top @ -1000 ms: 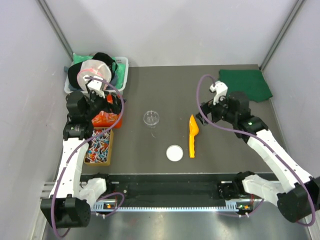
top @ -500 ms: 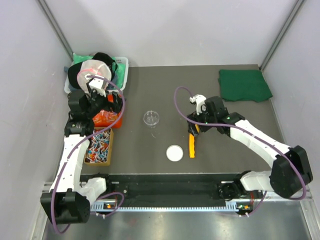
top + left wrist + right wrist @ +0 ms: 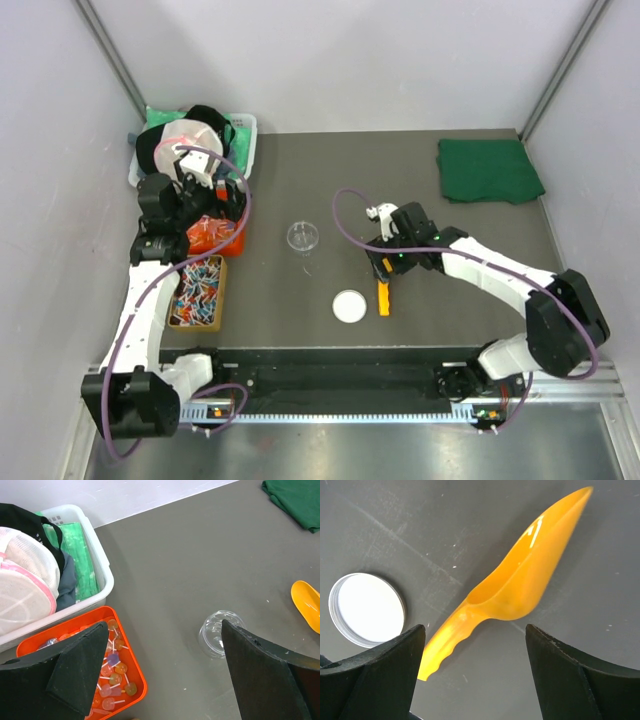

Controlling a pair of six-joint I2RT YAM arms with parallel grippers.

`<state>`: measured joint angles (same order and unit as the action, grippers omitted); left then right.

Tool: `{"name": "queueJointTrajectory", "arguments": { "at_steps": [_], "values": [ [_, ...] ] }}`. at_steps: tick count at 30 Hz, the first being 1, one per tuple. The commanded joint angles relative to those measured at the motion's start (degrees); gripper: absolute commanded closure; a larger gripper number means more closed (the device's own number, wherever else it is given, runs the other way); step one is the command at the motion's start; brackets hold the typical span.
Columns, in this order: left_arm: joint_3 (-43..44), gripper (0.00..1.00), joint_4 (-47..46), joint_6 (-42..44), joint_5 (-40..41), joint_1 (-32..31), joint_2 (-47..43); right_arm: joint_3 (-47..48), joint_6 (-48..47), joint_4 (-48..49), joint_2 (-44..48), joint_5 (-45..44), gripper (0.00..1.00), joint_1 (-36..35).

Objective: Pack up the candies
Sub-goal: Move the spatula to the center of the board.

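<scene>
The candies, a heap of tiny red, blue and white wrapped sweets, lie in a shallow brown box by the left edge of the table, beside the left arm. Just behind the box stands an orange tray holding lollipops, and behind that, in the far left corner, a white basket stuffed with fabric.

The left gripper hangs above the orange tray with its jaws spread wide and nothing between them.

Near the middle of the table stands a clear plastic cup. A white lid lies flat toward the near edge, and just right of it is an orange scoop.

The right gripper is low over the scoop, its jaws apart and straddling the handle, with a gap showing on either side.

A folded green cloth lies in the far right corner
</scene>
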<state>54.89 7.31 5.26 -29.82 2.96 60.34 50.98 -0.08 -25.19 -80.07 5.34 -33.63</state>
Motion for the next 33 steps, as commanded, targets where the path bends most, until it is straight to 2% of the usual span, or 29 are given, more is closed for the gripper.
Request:
{"name": "queueJointTrajectory", "arguments": {
  "at_steps": [1, 7, 19, 22, 31, 33],
  "values": [
    [2.6, 0.02, -2.7, 1.0, 0.1, 0.2, 0.7, 1.8, 1.6, 0.1, -2.0, -1.7, 0.2, -2.1],
    [2.4, 0.01, -2.4, 2.0, 0.5, 0.2, 1.4, 1.8, 1.6, 0.8, -4.5, -4.7, 0.22, -2.3],
    [2.3, 0.01, -2.5, 3.1, 0.5, 0.2, 2.2, 3.1, 1.9, 0.4, -8.0, -5.2, 0.38, -3.6],
    [2.1, 0.01, -2.3, 3.5, 0.6, 0.2, 2.4, 3.5, 1.9, 0.6, -9.3, -5.2, 0.48, -4.1],
    [1.4, 0.01, -2.9, 3.8, 0.7, 0.2, 2.9, 6.3, 0.3, -0.7, -9.9, -8.8, 0.58, -4.2],
    [1.3, 0.01, -3.1, 3.8, 0.7, 0.2, 3.0, 6.8, 0.3, -1.0, -9.4, -10.0, 0.66, -4.0]
  ]
}}
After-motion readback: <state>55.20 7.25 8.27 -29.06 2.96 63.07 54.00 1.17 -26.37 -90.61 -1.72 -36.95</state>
